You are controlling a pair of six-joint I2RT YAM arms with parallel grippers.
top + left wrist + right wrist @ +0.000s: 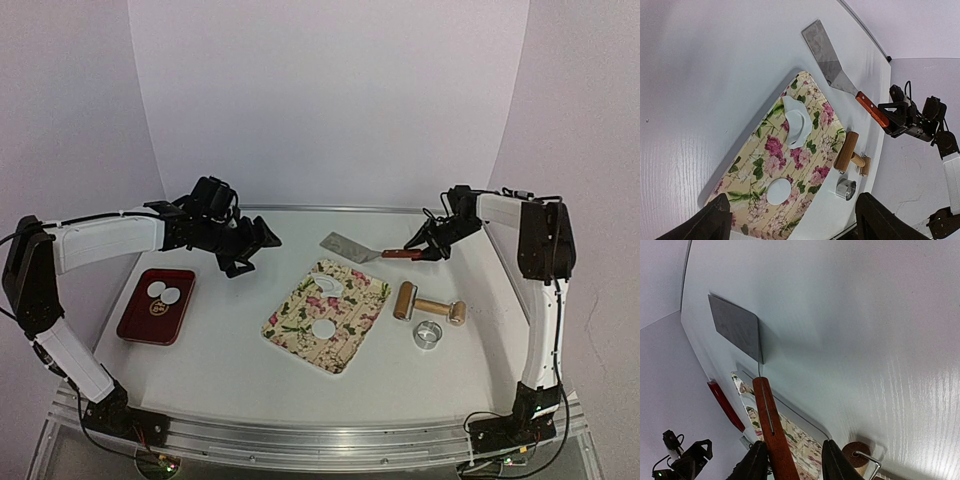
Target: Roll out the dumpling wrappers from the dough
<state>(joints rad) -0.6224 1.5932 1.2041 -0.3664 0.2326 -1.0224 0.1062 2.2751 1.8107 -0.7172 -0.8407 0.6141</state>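
- Dumpling wrappers (157, 289): I see two white discs side by side in the upper part of the red tray (135, 325), at the left of the top view. A third round shape sits just below them; I cannot make it out.
- One more white disc (778, 191) lies flat on the floral mat (300, 330) at frame centre, in its lower half.
- Dough piece (797, 122): white, uneven edge, resting on the upper part of the mat, well apart from the disc.
- Left gripper (255, 252): hovers above the table between tray and mat. Its fingers (715, 222) are spread wide, nothing between them.
- Right gripper (792, 450): at the upper right of the top view, fingers (756, 465) on either side of the wooden handle of the spatula (350, 246). One finger sits against the handle; I see a gap at the other, so no full pinch.
- Spatula blade lies flat on the table, just above the mat's upper right corner.
- Rolling pin (430, 305) and ring cutter (428, 334) sit right of the mat, near each other, untouched.
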